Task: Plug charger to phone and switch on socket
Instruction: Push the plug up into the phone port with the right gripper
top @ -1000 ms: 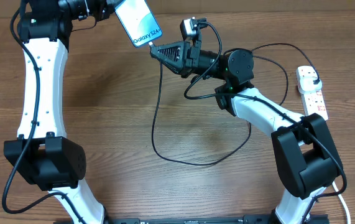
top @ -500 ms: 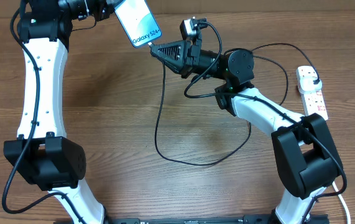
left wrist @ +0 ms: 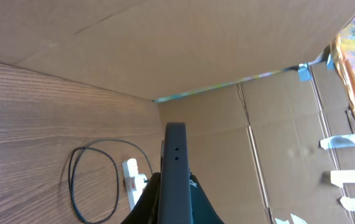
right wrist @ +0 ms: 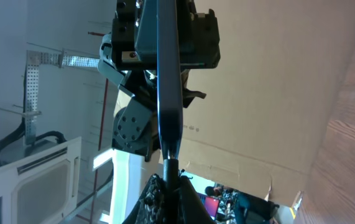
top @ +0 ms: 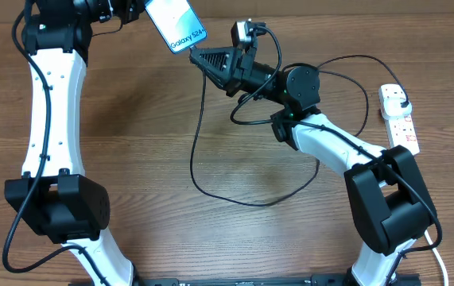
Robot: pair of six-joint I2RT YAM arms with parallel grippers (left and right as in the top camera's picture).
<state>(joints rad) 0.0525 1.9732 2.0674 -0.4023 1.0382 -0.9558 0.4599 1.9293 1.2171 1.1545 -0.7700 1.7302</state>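
Phone [top: 176, 25] hangs raised near the far edge of the worktop [top: 171, 230], left of its middle, with the left fingers [top: 137, 10] closed tight on its upper end. We see the right fingers [top: 199, 57] clamped on the connector tip of the charger [top: 203, 119], which meets the phone's lower end; whether it is seated we cannot tell. The cable loops over the worktop's middle, and the socket [top: 399, 119] lies at the right edge.

Bare table [top: 139, 143] lies open between the left arm [top: 52, 103] and the charger cable [top: 195, 151] — its loop sprawls across the middle. The right arm [top: 330, 143] crowds the power strip [top: 400, 123] — a cardboard wall [left wrist: 196, 43] seems close behind it.
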